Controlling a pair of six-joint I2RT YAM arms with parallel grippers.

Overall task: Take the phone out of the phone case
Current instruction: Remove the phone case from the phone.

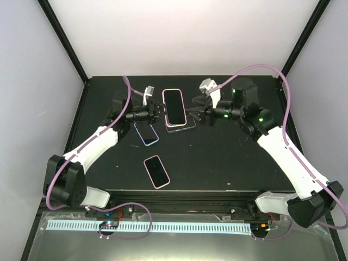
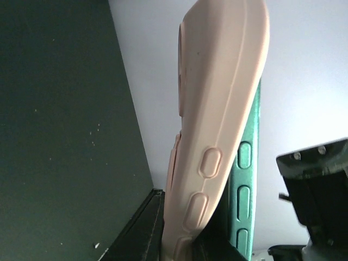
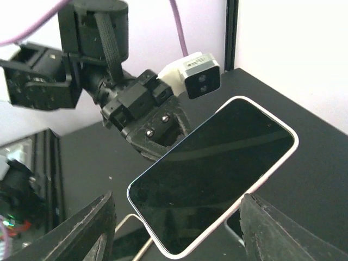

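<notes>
The phone (image 1: 174,106), dark screen up in a pale pink phone case (image 2: 217,109), hangs above the table at the back middle. My left gripper (image 1: 159,113) is shut on its left long edge; in the left wrist view the case's side with its button bumps fills the space between my fingers (image 2: 138,228). My right gripper (image 1: 191,115) is open at the phone's right side. In the right wrist view the phone's screen (image 3: 217,168) lies between my spread fingers (image 3: 81,228), which stand just clear of it. The left gripper (image 3: 152,125) grips the left edge.
A pale case or phone (image 1: 184,126) lies on the table right under the held phone. A blue-edged phone (image 1: 147,133) and a pink-edged phone (image 1: 156,171) lie nearer the front. A teal-green slotted strip (image 2: 244,190) shows beside the pink case.
</notes>
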